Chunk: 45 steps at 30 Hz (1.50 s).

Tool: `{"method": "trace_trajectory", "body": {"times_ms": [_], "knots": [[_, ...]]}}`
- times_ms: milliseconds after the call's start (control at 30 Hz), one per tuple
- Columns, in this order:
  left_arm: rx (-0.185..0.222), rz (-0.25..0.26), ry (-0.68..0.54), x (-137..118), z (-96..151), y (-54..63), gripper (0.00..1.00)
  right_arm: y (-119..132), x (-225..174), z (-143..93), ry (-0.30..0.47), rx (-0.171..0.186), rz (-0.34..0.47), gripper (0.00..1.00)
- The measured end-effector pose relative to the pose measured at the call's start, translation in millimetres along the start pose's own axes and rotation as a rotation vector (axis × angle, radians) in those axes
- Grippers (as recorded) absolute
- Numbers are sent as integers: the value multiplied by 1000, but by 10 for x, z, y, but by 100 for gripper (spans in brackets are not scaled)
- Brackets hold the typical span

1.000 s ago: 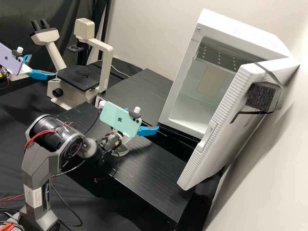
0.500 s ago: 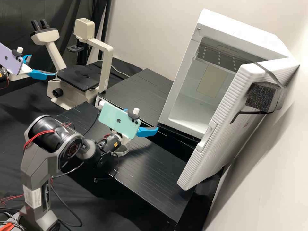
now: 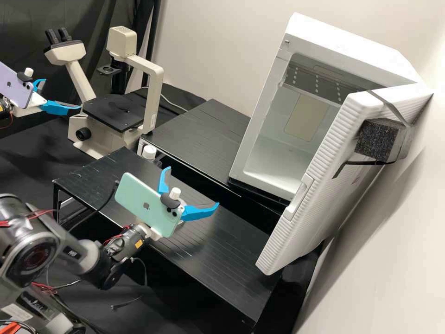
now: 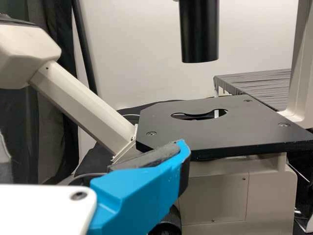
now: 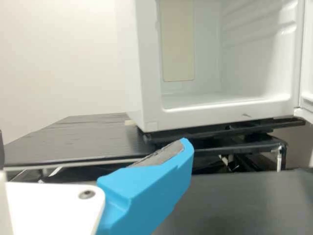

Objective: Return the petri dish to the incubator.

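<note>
Dark grey arm (image 3: 72,250) that trailed red wires (image 3: 44,287), white gripper (image 3: 192,186) that bore a round screw (image 5: 87,194), blue fingers (image 3: 199,212) that wore grey pads (image 5: 164,154)

High view: set back, looks forward and down. Shares microscope (image 3: 113,110) with left wrist view, facing it close; incubator (image 3: 343,39) with right wrist view, low, facing its opening.

The microscope (image 3: 113,111) stands on the left. To the right of it is the rear table (image 3: 199,137), and on this stands the incubator (image 3: 350,44). Before them lies the front table (image 3: 232,262).
</note>
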Motion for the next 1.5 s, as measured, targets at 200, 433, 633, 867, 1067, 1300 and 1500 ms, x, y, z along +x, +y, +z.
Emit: {"method": "trace_trajectory", "body": {"times_ms": [200,433,633,867,1067,1300,1500], "knots": [[0,0,0,0,0,0,100,85,-128,22,57,-24,-112,100],[0,0,0,0,0,0,100,185,-335,155,-38,-128,-210,100],[0,0,0,0,0,0,100,160,-414,290,-108,-141,-303,100],[0,0,0,0,0,0,100,118,-421,381,-110,-64,-359,100],[0,0,0,0,0,0,100,104,-395,407,-97,-14,-359,100],[0,0,0,0,0,0,100,86,-361,402,-81,-3,-355,100],[0,0,0,0,0,0,100,82,-354,403,-68,-60,-357,100]]}}
